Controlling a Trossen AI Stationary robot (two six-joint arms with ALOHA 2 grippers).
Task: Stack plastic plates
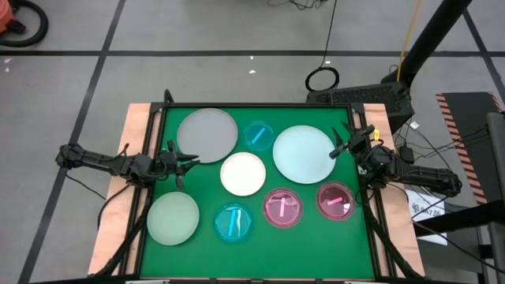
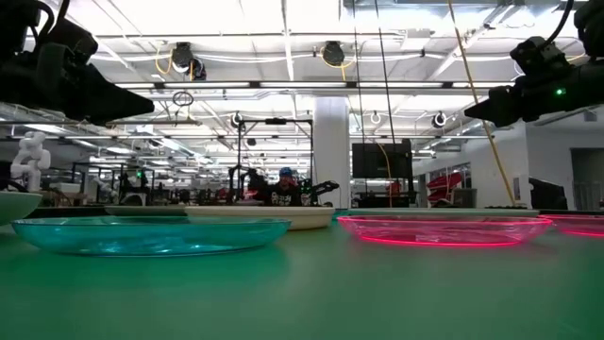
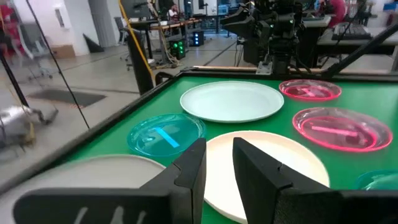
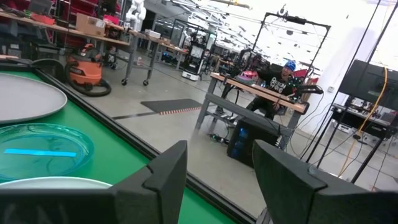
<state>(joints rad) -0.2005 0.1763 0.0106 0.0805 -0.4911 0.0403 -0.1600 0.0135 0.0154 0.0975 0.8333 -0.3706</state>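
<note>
- Left claw (image 1: 192,160) hangs over the desk's (image 1: 308,229) left edge, fingers a narrow gap apart, gripping nothing, between the grey plate (image 1: 207,134) and the pale green plate (image 1: 173,218).
- The white plate (image 1: 243,173) lies mid-desk, two cyan plates (image 1: 258,135) (image 1: 233,222) near it; bare green runs along the near edge.
- The pale blue plate (image 1: 304,154) sits above two pink plates (image 1: 282,207) (image 1: 335,200).
- Right claw (image 1: 341,146), partly open, hovers at the pale blue plate's right rim.

Grey floor (image 1: 237,31), bright ceiling lights (image 2: 283,19)
</note>
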